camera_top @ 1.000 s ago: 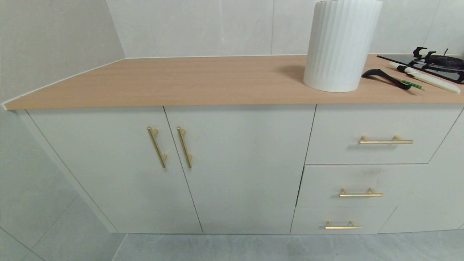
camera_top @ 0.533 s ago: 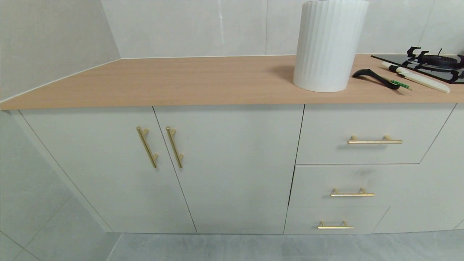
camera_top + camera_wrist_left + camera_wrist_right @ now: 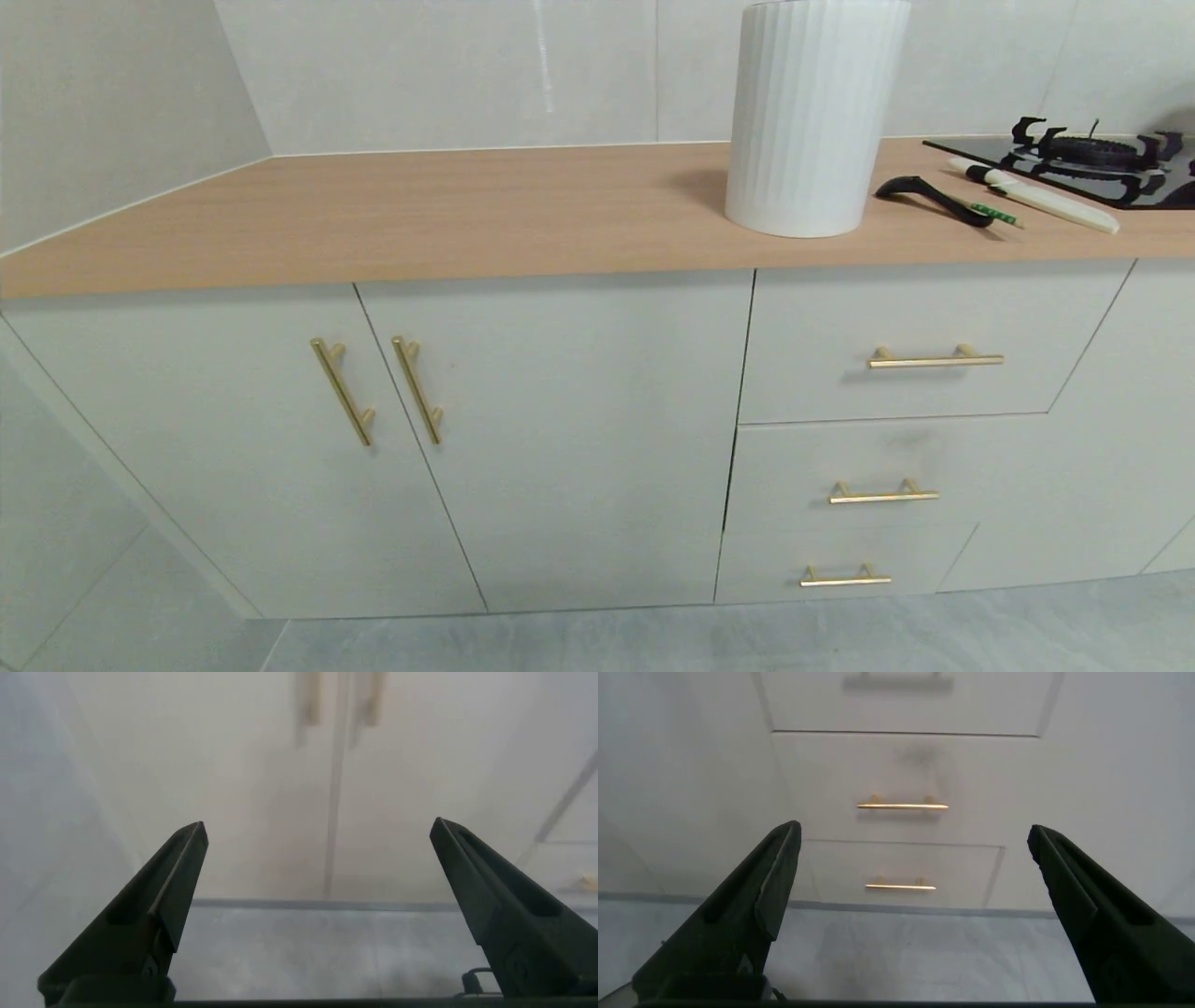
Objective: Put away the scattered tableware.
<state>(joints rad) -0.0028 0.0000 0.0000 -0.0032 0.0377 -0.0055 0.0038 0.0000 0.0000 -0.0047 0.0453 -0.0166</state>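
On the wooden countertop (image 3: 420, 210) at the right lie a black ladle (image 3: 929, 196), a green-handled utensil (image 3: 991, 214) partly under it, and a white knife with a black band (image 3: 1032, 194). A tall white ribbed container (image 3: 808, 112) stands just left of them. My left gripper (image 3: 318, 840) is open, low down, facing the double cabinet doors (image 3: 336, 765). My right gripper (image 3: 910, 845) is open too, low in front of the lower drawers (image 3: 906, 789). Nothing sits between either pair of fingers.
A black gas hob (image 3: 1092, 159) sits at the counter's far right. Below are two cabinet doors with gold handles (image 3: 378, 390) and three drawers with gold handles (image 3: 934, 358). A tiled wall closes the left side; grey floor (image 3: 653, 644) lies in front.
The head camera has shifted, so the whole scene has slid left in the picture. The tableware and container keep their places on the counter.
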